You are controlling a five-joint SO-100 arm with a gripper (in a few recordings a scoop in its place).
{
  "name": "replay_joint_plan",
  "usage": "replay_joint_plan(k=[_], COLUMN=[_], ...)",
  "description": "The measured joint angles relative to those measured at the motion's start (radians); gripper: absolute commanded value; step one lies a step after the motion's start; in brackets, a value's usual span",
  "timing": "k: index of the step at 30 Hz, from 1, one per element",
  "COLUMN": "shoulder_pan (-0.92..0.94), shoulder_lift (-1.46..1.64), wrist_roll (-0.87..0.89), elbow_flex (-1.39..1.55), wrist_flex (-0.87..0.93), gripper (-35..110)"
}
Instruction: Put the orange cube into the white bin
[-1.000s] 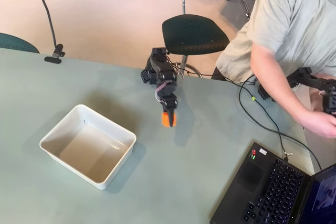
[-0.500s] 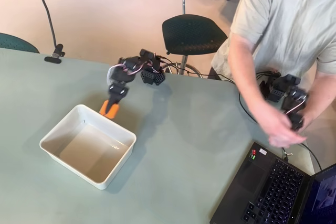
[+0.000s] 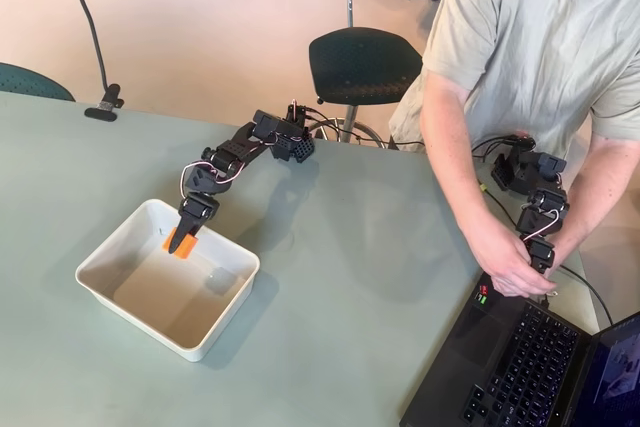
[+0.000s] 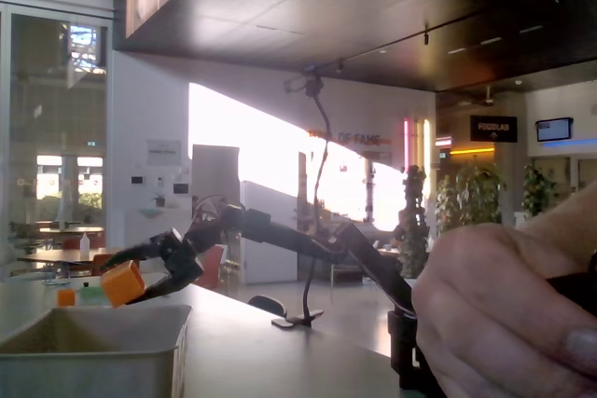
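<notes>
Black arm reaches from the far edge of the worktop out toward the left in the overhead view, bending down over the white bin.

Gripper hangs over the bin's far corner, inside the rim line. Fingers are parted, one above and one below, with the orange cube between them. In the fixed view the gripper is wide apart and the cube sits in the gap, above the bin's rim, clear of the bin's floor. Whether the fingers actually press on the cube is hard to judge from either view; it may be loose between them.

Cube is tilted, one corner pointing down toward the bin. No clear long axis; its sides look about equal.

Bin lies on the left half of the worktop, set at a diagonal to the worktop's edges, its long side running from upper left to lower right in the overhead view. Inside is pale and bare.

A laptop sits at the near right corner of the worktop. A person stands at the right edge. A black chair stands beyond the far edge.
</notes>
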Motion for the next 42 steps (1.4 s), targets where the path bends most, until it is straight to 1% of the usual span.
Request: replay_joint_plan(k=[2,5,9,12,19,20,22,25,28,31,35,37,39,42], shoulder_pan=[0.008,0.015,0.011,-0.002,-0.014,-0.014,-0.014,-0.014,-0.008,0.018,0.034,0.026,0.018,-0.083], shoulder_lift=[0.0,0.0,0.008,0.114,0.486,0.528,0.595,0.712,0.851,1.022,1.307,1.434,1.549,1.704], wrist_roll=[0.003,0.003,0.003,0.003,0.003,0.003,0.009,0.029,0.046,0.049,0.048,0.048,0.054,0.048], elbow_flex=[0.0,0.0,0.0,0.0,-0.002,-0.002,-0.002,0.008,0.109,0.325,0.752,0.979,1.2,1.531], wrist_flex=[0.0,0.008,0.103,0.259,0.719,0.775,0.822,0.844,0.848,0.848,0.838,0.778,0.67,0.471], gripper=[60,68,70,70,70,70,70,70,70,70,70,70,70,70])
